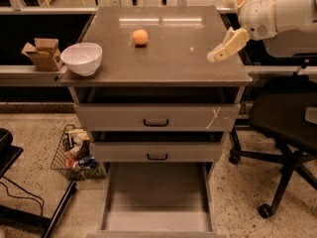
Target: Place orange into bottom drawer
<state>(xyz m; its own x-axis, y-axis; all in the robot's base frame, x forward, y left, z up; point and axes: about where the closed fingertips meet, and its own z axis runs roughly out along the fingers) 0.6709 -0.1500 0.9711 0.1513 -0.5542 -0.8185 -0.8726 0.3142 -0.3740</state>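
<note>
The orange is a small round pale-orange fruit lying on the grey cabinet top, towards the back, left of centre. The bottom drawer is pulled out at floor level, and its flat grey floor is bare. My gripper is at the right edge of the cabinet top, above the surface and well to the right of the orange. It is open and holds nothing. One tan finger points down and left over the top.
A white bowl stands on the front left corner of the top. The two upper drawers with black handles are closed. A cardboard box sits on a ledge at left, a wire basket on the floor, and an office chair at right.
</note>
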